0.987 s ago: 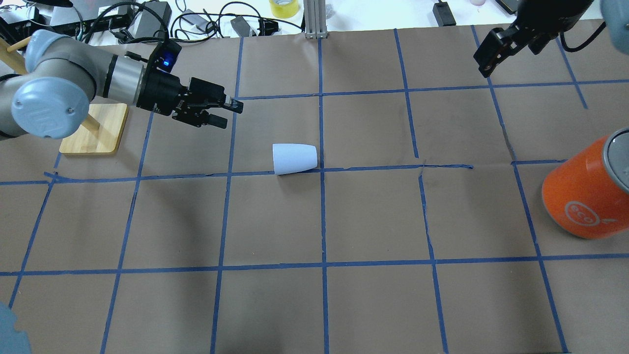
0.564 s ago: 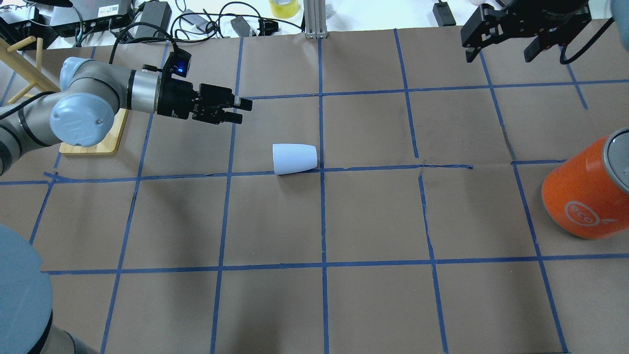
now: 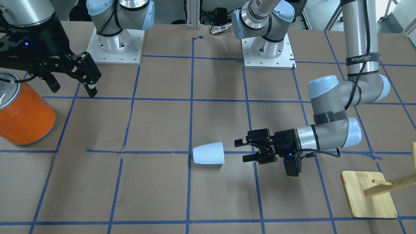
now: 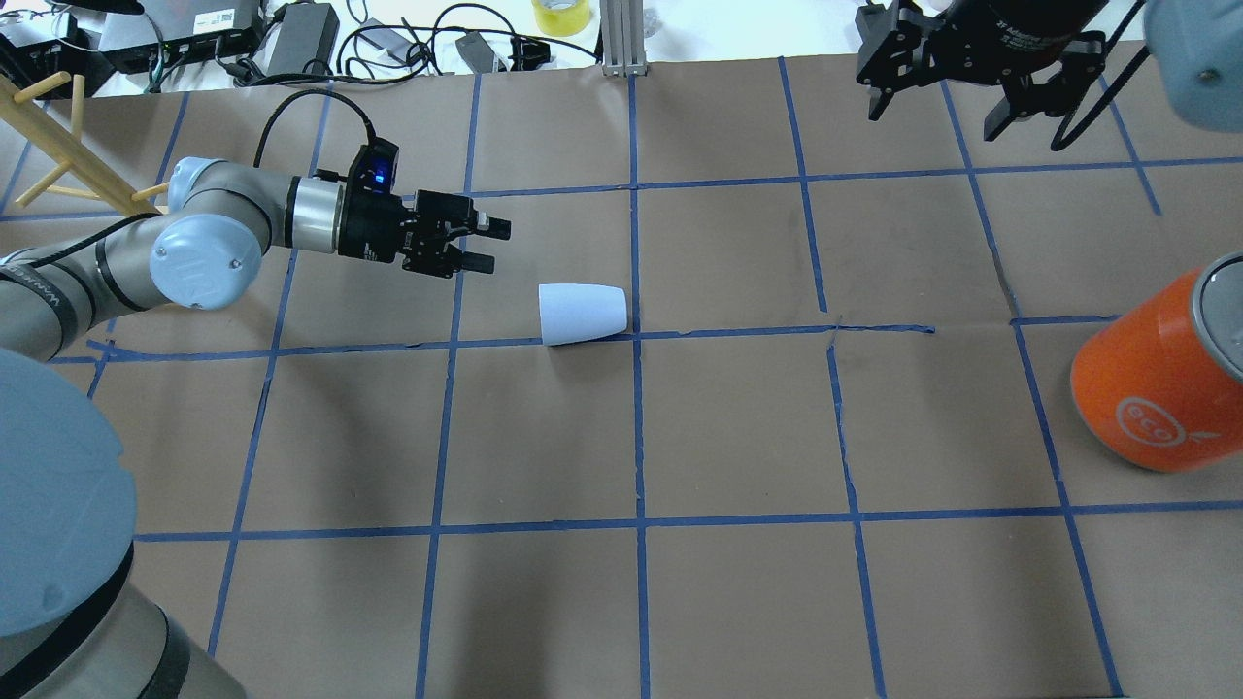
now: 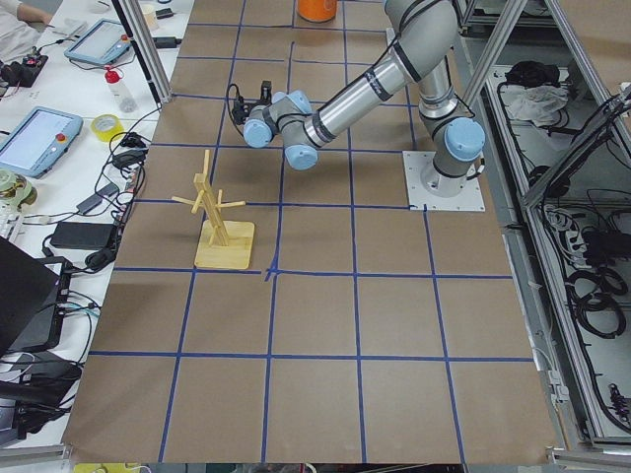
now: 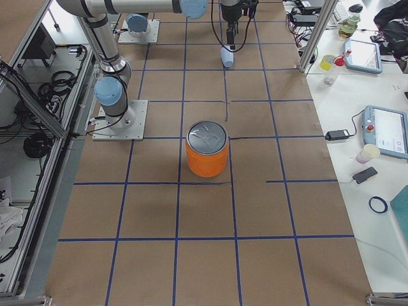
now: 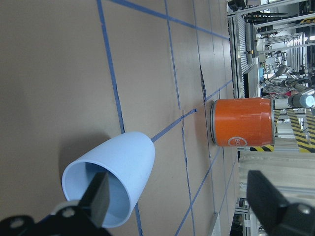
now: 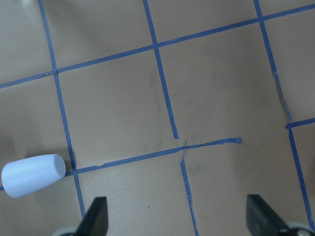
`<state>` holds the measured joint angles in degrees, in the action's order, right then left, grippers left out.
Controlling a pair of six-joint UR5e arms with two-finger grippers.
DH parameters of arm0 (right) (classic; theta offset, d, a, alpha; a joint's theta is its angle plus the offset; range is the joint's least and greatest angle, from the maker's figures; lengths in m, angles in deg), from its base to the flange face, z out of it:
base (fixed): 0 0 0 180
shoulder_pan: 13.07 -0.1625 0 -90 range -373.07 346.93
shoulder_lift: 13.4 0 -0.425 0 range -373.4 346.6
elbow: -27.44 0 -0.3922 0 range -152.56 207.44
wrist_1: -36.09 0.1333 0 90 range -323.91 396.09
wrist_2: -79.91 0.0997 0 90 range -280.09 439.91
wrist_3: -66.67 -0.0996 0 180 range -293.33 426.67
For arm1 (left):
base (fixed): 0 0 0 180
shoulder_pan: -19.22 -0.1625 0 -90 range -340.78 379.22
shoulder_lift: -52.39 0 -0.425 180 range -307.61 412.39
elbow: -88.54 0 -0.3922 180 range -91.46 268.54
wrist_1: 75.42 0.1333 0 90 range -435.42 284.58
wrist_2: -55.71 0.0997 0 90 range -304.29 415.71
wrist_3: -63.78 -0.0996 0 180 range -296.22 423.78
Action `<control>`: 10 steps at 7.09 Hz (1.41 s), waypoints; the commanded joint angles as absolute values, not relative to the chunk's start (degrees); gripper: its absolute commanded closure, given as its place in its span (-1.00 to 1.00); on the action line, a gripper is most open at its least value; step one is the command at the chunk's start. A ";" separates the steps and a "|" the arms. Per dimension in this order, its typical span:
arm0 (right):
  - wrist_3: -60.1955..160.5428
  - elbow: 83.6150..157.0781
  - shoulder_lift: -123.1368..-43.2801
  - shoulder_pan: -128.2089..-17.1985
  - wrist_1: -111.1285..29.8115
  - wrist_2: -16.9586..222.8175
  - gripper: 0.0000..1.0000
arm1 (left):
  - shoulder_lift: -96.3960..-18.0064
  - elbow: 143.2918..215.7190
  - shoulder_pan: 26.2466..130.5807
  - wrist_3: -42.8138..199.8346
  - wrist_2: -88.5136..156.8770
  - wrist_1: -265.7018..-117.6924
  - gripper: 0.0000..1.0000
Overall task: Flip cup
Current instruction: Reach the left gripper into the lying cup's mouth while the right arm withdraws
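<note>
The pale blue cup (image 4: 581, 314) lies on its side near the table's middle, its wide mouth toward my left gripper. It also shows in the front view (image 3: 209, 153) and the right wrist view (image 8: 33, 174). My left gripper (image 4: 493, 246) is open and empty, held level a short way from the cup's mouth, not touching it. In the left wrist view the cup (image 7: 115, 174) lies just ahead, with one finger (image 7: 98, 196) in front of its mouth. My right gripper (image 4: 937, 107) is open and empty, high over the far right of the table.
A large orange container with a silver rim (image 4: 1151, 388) stands at the right edge. A wooden peg stand (image 3: 369, 198) stands at the far left, behind my left arm. Cables and boxes lie beyond the far edge (image 4: 388, 39). Blue tape lines grid the brown table.
My left gripper has moved right and closer to the cup's mouth. My right gripper has shifted left along the far edge. The cup has not moved.
</note>
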<state>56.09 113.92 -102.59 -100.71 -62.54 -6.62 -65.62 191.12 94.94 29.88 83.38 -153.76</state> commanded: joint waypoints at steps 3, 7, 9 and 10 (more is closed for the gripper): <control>56.04 113.92 -102.52 -100.87 -62.44 -6.66 -1.00 | -69.95 192.69 94.98 32.23 78.92 -153.11 -0.84; 55.95 113.92 -102.52 -100.79 -62.44 -6.66 -1.00 | -70.74 193.21 97.00 33.28 78.92 -153.11 -0.74; 55.95 113.92 -102.43 -100.79 -63.14 -6.58 -1.00 | -71.70 192.96 97.61 33.54 77.96 -153.11 -0.78; 56.04 113.92 -102.43 -100.79 -63.14 -6.58 -1.00 | -72.23 193.04 97.62 33.55 77.95 -153.11 -0.76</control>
<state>55.97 113.93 -102.45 -100.79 -63.02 -6.59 -71.62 193.13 97.49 33.44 78.20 -153.12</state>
